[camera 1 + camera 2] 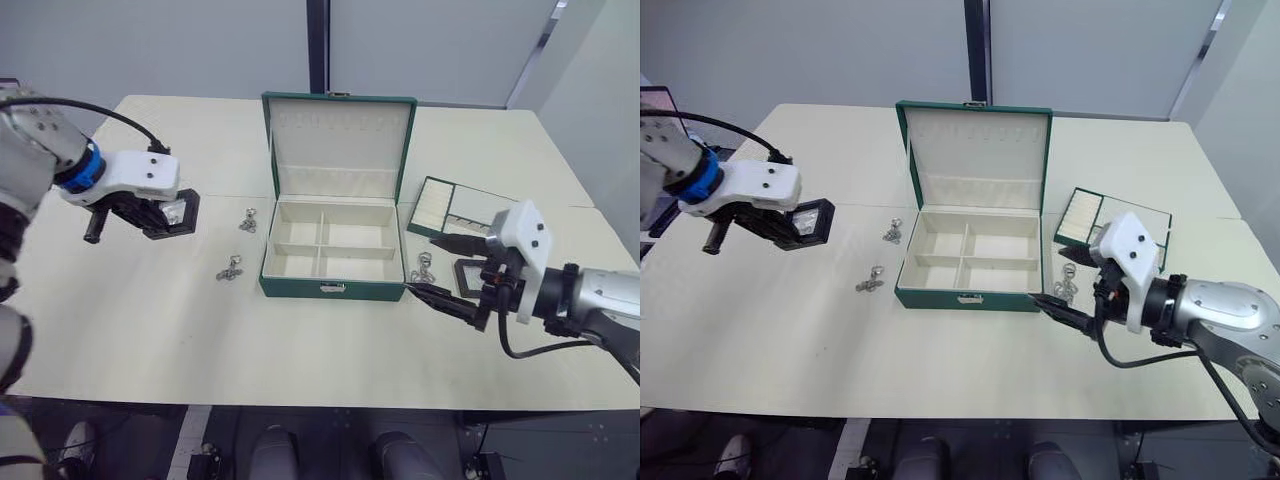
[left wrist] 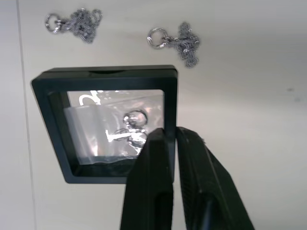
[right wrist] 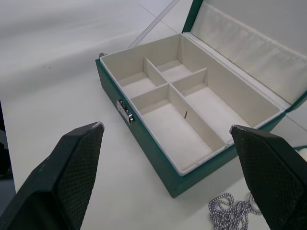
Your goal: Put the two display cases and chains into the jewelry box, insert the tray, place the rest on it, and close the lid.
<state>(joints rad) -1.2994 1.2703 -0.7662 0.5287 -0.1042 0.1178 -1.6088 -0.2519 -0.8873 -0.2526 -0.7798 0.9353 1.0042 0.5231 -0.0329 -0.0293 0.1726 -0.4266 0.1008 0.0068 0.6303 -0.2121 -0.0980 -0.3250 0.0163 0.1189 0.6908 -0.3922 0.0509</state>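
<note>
Gripping display case (image 2: 108,124) by frame edge, left gripper (image 2: 168,136) at frame left; right gripper (image 1: 452,270) fingers spread wide beside open jewelry box (image 1: 333,262), lower right.

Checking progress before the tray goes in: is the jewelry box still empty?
Empty. The jewelry box shows only bare cream compartments, and its lid stands open.

Cream table (image 1: 150,330), grey panelled wall (image 1: 200,45)
</note>
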